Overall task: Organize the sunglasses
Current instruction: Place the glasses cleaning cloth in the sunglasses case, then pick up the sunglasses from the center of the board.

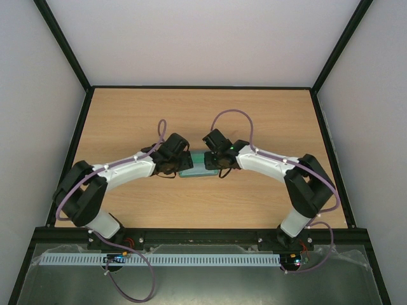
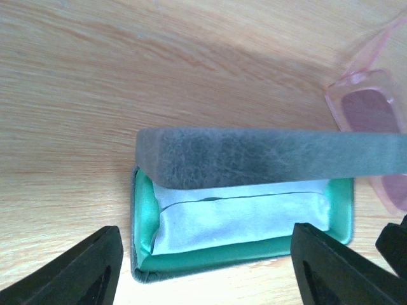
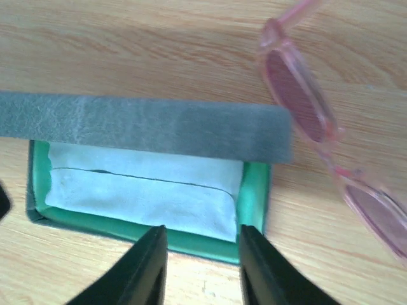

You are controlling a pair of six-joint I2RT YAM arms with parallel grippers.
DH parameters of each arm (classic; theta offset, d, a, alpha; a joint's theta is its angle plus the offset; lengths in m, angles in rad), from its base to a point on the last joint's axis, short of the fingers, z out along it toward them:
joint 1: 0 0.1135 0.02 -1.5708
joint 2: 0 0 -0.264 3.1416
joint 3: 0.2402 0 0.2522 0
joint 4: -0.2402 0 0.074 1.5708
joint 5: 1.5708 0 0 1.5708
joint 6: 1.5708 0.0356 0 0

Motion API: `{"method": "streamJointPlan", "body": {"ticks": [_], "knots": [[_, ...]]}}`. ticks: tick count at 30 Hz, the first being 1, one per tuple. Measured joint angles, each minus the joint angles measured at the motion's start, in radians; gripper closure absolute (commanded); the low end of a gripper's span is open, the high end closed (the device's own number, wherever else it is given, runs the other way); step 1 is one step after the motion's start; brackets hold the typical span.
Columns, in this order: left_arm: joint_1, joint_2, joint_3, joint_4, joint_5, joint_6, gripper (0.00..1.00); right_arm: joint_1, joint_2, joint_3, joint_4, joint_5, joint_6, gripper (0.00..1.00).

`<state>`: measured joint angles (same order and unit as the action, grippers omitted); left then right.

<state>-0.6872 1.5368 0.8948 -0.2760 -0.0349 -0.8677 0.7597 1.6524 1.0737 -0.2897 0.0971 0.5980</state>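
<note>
The sunglasses (image 3: 297, 101) lie mid-table (image 1: 127, 114), far from every edge, just beside the open case (image 3: 255, 190). Your left gripper (image 2: 203, 254) is spread wide and the right gripper (image 3: 200, 232) is narrower, both empty. I'd grab the frame, not the lenses, then lower it flat onto the cloth (image 3: 146, 190).

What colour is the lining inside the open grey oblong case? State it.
Bright green lining, clearest in the left wrist view.
</note>
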Motion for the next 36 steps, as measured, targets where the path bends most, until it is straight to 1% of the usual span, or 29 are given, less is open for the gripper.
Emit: {"method": "streamJointPlan", "body": {"ticks": [1, 2, 5, 6, 7, 11, 15, 17, 20, 22, 24, 29, 36], "knots": [[0.005, -0.025, -0.005, -0.001, 0.000, -0.001, 0.03, -0.012, -0.027, -0.017, 0.000, -0.011, 0.000, 0.53], [0.011, -0.056, -0.012, -0.007, -0.002, 0.000, 0.01, -0.029, -0.058, -0.033, -0.002, -0.020, 0.002, 0.50], [0.026, -0.149, -0.029, -0.037, -0.011, 0.008, 0.01, -0.090, -0.148, -0.058, -0.021, -0.035, -0.002, 0.37], [0.029, -0.180, -0.034, -0.048, -0.013, 0.009, 0.01, -0.116, -0.182, -0.062, -0.034, -0.037, -0.007, 0.28], [0.032, -0.209, -0.040, -0.057, -0.015, 0.010, 0.01, -0.136, -0.203, -0.062, -0.044, -0.038, -0.004, 0.24], [0.036, -0.323, -0.084, -0.085, -0.009, 0.016, 0.01, -0.235, -0.289, -0.075, -0.095, -0.039, -0.010, 0.12], [0.036, -0.445, -0.157, -0.107, 0.022, 0.014, 0.01, -0.352, -0.326, -0.117, -0.132, -0.046, -0.011, 0.02], [0.036, -0.493, -0.188, -0.110, 0.042, 0.010, 0.01, -0.403, -0.326, -0.130, -0.148, -0.045, -0.016, 0.00], [0.029, -0.567, -0.242, -0.112, 0.081, -0.002, 0.01, -0.473, -0.319, -0.133, -0.165, -0.043, -0.019, 0.01], [0.021, -0.605, -0.272, -0.111, 0.097, -0.012, 0.01, -0.505, -0.307, -0.133, -0.166, -0.043, -0.020, 0.00], [0.005, -0.636, -0.301, -0.112, 0.111, -0.024, 0.01, -0.528, -0.282, -0.133, -0.165, -0.039, -0.019, 0.02], [-0.032, -0.697, -0.350, -0.114, 0.125, -0.061, 0.01, -0.543, -0.181, -0.125, -0.158, -0.042, -0.013, 0.08], [-0.043, -0.761, -0.352, -0.124, 0.125, -0.079, 0.01, -0.544, -0.056, -0.117, -0.112, -0.072, 0.015, 0.12]]}}
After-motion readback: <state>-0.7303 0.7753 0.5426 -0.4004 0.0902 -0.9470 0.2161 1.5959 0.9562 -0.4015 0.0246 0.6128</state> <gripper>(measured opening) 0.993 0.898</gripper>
